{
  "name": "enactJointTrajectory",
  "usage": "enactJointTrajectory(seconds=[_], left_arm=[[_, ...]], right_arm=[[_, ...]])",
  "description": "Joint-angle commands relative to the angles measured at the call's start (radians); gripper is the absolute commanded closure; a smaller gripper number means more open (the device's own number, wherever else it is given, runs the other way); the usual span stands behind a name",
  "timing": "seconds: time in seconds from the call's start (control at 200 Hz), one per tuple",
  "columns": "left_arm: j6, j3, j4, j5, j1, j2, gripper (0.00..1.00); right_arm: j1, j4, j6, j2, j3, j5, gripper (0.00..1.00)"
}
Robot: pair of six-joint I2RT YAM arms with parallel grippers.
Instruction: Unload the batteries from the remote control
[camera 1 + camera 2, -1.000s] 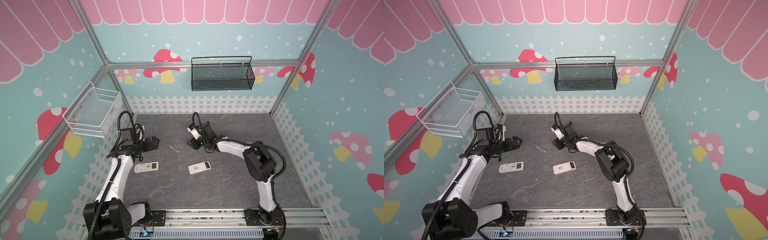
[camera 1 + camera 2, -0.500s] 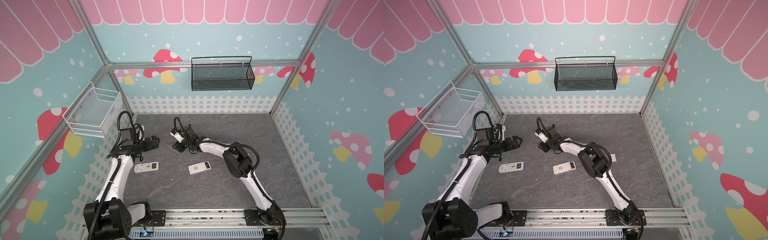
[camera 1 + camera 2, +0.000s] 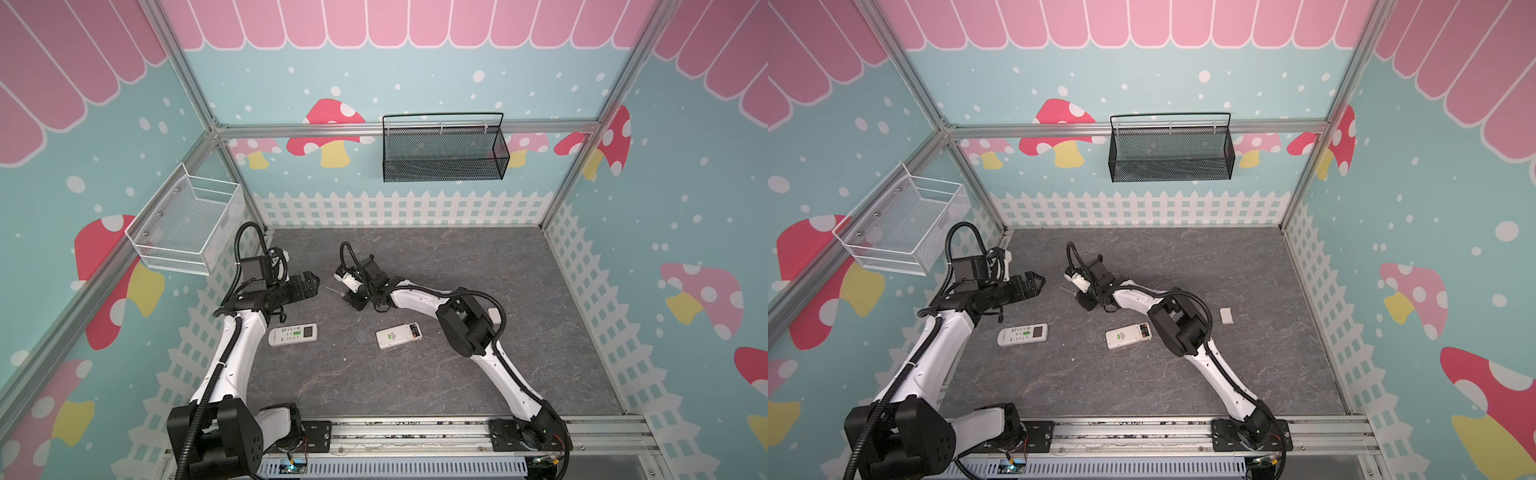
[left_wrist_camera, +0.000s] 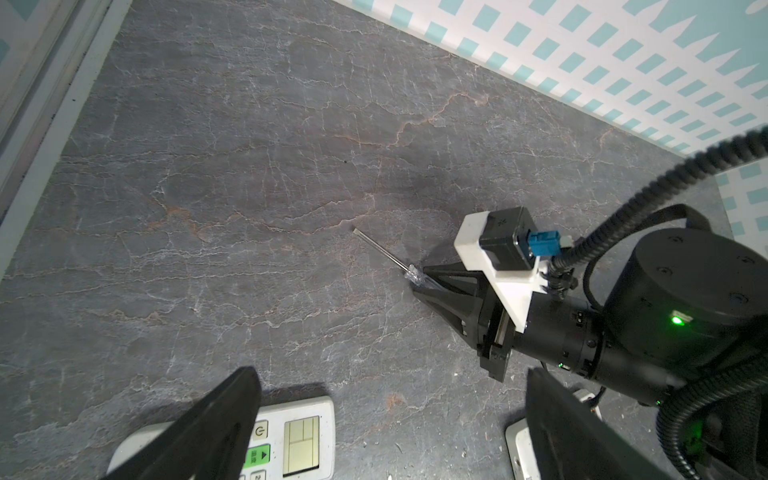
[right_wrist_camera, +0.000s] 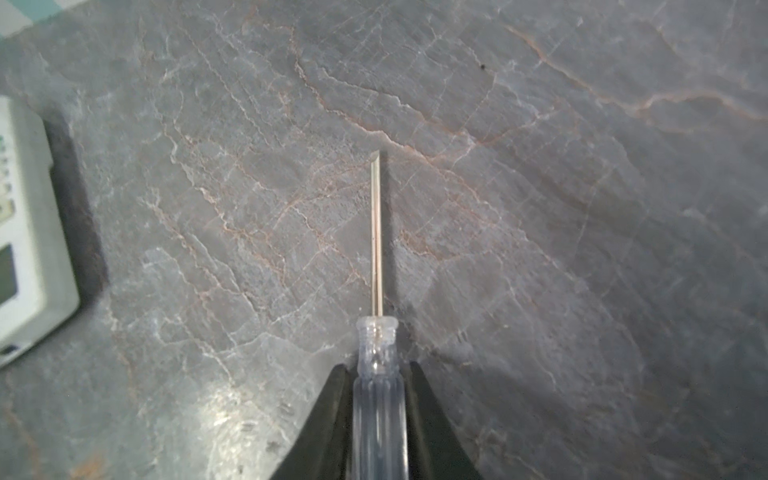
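The batteries (image 3: 412,330) are seated in the recess of the remote control (image 3: 390,337), centre of a top view. They are judged light, rigid and slippery, best levered from one end. The screwdriver (image 5: 377,232) is clamped by the right gripper (image 5: 377,368); the left gripper (image 4: 392,374) is spread open.

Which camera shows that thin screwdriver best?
The right wrist view: the screwdriver fills the middle, clear handle in the right gripper. The left wrist view shows it small, partly hidden; in both top views it is a faint sliver.
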State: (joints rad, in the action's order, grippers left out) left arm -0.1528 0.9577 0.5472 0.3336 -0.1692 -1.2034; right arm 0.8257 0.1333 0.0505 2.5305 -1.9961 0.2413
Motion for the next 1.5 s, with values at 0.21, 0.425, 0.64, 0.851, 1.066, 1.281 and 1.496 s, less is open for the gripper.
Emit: enactJointTrajectory(seconds=[0.21,0.425,0.64,0.851,1.066,1.281,1.496], left_arm=[[0.072,0.033,0.021,0.122,-0.009,0.016,0.0],[0.126,0.091,0.067,0.319,-0.009,0.002,0.0],[0.091,0.134,0.073,0.519,-0.009,-0.017,0.14],[0.022,0.114,0.013,0.673,0.024,-0.036,0.14],[0.044,0.089,0.013,0.769,0.084,-0.052,0.16],[0.059,0.072,0.014,0.823,0.157,-0.07,0.17],[0.083,0.057,0.013,0.827,0.217,-0.089,0.21]], right_arm=[[-0.028,-0.016,-0.104,-0.207,0.25,-0.048,0.91],[-0.083,-0.159,-0.151,-0.511,0.58,-0.009,0.91],[-0.092,-0.319,-0.376,-0.825,0.929,-0.049,0.89],[-0.091,-0.467,-0.541,-1.034,1.137,-0.099,0.89],[-0.092,-0.645,-0.797,-1.179,1.326,-0.065,0.89],[-0.091,-0.644,-0.91,-1.226,1.364,-0.033,0.91],[-0.111,-0.529,-0.806,-1.204,1.289,0.138,0.91]])
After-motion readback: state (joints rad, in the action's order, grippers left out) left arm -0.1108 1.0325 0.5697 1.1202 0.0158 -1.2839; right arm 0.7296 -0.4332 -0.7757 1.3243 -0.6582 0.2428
